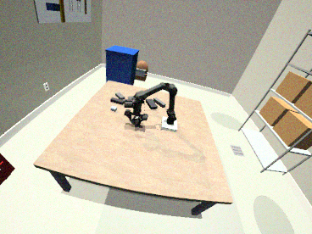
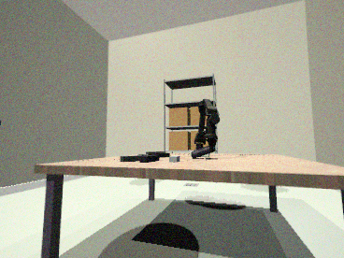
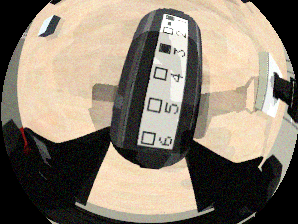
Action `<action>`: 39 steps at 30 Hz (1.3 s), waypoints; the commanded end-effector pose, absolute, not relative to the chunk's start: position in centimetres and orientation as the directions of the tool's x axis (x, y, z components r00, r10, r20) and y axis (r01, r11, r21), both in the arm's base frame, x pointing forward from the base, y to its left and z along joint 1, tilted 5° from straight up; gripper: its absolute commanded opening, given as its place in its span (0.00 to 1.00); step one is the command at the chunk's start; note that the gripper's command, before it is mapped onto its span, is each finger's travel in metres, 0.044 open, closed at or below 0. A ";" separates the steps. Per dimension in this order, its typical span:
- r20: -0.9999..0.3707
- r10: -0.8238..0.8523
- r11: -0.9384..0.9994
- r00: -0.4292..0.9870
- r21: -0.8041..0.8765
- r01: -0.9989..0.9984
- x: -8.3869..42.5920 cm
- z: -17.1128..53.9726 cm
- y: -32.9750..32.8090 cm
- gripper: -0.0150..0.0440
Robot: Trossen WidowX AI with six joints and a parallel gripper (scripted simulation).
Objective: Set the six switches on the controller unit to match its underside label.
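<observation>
The dark grey controller unit [image 3: 127, 90] [image 2: 204, 152] is between my fingers, tilted, its underside facing the wrist camera. My gripper [image 3: 149, 137] [image 1: 136, 121] is shut on it, one black finger at each side of its near end. The white label [image 3: 162, 92] shows squares 4, 5 and 6 empty and square 3 filled. At the far, foreshortened end, square 2 looks empty and square 1 looks dark, less clearly. The switches are hidden on the far side. Whether the unit's lower end touches the bench cannot be told.
Several dark modules [image 1: 151, 103] [image 2: 150, 158] lie toward the back of the bench [image 1: 127, 161]. A small pale block [image 1: 114, 108] [image 2: 174, 159] [image 3: 50, 26] lies near them. The arm's white base plate [image 1: 164, 126] [image 3: 262, 85] is at one side.
</observation>
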State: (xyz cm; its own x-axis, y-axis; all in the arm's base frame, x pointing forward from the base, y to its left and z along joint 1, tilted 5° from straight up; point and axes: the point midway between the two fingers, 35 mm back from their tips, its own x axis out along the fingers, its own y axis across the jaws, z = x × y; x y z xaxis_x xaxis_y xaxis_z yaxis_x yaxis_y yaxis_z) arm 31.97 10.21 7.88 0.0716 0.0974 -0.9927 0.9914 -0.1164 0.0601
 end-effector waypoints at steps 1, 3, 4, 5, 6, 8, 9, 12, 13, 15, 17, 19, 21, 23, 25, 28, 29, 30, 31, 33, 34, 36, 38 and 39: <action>-0.994 0.085 -0.130 0.063 0.052 0.990 31.9 7.3 9.9 0.83; -0.994 0.085 -0.130 0.063 0.052 0.990 31.9 7.2 10.0 0.83; -0.994 0.086 -0.130 0.063 0.052 0.990 31.9 7.1 10.0 0.83; -0.994 0.086 -0.130 0.063 0.052 0.990 31.9 7.1 10.1 0.83; -0.994 0.086 -0.130 0.063 0.052 0.990 31.9 7.0 10.1 0.83; -0.994 0.086 -0.130 0.063 0.052 0.990 32.0 6.9 10.2 0.83; -0.994 0.086 -0.130 0.063 0.052 0.990 32.0 6.8 10.2 0.83; -0.994 0.086 -0.130 0.063 0.052 0.990 32.0 6.6 10.3 0.83; -0.994 0.086 -0.130 0.063 0.052 0.990 32.0 6.5 10.3 0.83; -0.994 0.086 -0.130 0.063 0.052 0.990 32.0 6.3 10.4 0.83; -0.994 0.086 -0.130 0.063 0.052 0.990 32.0 6.2 10.5 0.83; -0.994 0.086 -0.130 0.063 0.052 0.990 32.0 6.1 10.5 0.83; -0.994 0.086 -0.130 0.063 0.052 0.990 32.1 5.9 10.6 0.83; -0.994 0.086 -0.130 0.063 0.052 0.990 32.1 5.8 10.6 0.83; -0.994 0.086 -0.130 0.063 0.052 0.990 32.1 5.6 10.7 0.83; -0.994 0.086 -0.130 0.063 0.052 0.990 32.1 5.4 10.8 0.83; -0.994 0.086 -0.130 0.063 0.052 0.990 32.1 5.3 10.8 0.83; -0.994 0.086 -0.130 0.063 0.052 0.990 32.1 5.2 10.8 0.83; -0.994 0.086 -0.130 0.063 0.052 0.990 32.1 5.2 10.9 0.83; -0.994 0.086 -0.130 0.063 0.052 0.990 32.1 5.0 10.9 0.83; -0.994 0.086 -0.130 0.063 0.052 0.990 32.1 4.9 10.9 0.83; -0.994 0.086 -0.130 0.063 0.052 0.990 32.2 4.8 11.0 0.83; -0.994 0.086 -0.130 0.063 0.052 0.990 32.2 4.6 11.0 0.83; -0.994 0.086 -0.130 0.063 0.052 0.990 32.2 4.5 11.0 0.83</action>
State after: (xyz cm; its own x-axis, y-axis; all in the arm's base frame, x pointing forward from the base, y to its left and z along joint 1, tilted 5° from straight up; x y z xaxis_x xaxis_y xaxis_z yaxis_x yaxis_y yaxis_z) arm 32.23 11.26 4.88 0.0660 0.0983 -0.9930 0.9913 -0.1201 0.0540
